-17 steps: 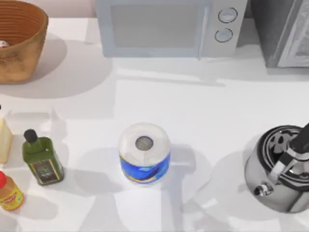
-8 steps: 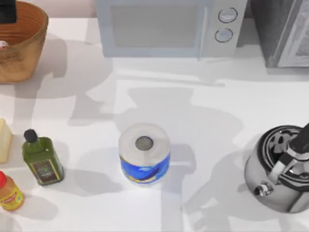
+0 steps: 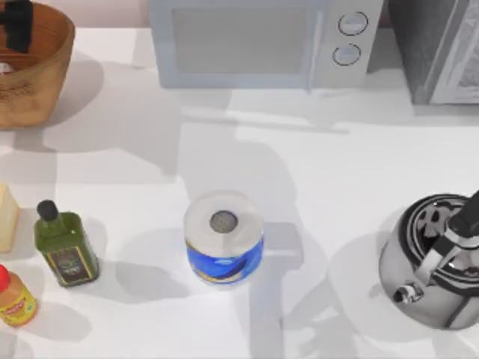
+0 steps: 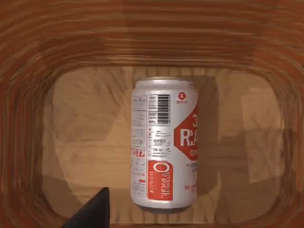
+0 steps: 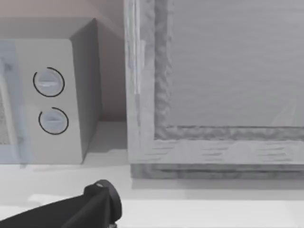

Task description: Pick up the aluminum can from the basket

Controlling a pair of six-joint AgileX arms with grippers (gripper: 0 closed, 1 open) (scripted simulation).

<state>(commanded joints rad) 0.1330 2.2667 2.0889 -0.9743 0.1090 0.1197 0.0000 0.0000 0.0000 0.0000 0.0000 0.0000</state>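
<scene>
The left gripper (image 3: pixel 16 24) hangs over the basket (image 3: pixel 46 71) at the table's far left corner, pointed straight down into it. Directly beneath it the can (image 4: pixel 164 142) lies on its side on the basket's floor, label up, so a grasp would have to close across its round body. One dark fingertip (image 4: pixel 92 211) shows just beside the can's lower end, apart from it; whether the fingers are spread or pressed together I cannot tell. The right arm is parked facing the grey cabinet right of the microwave.
</scene>
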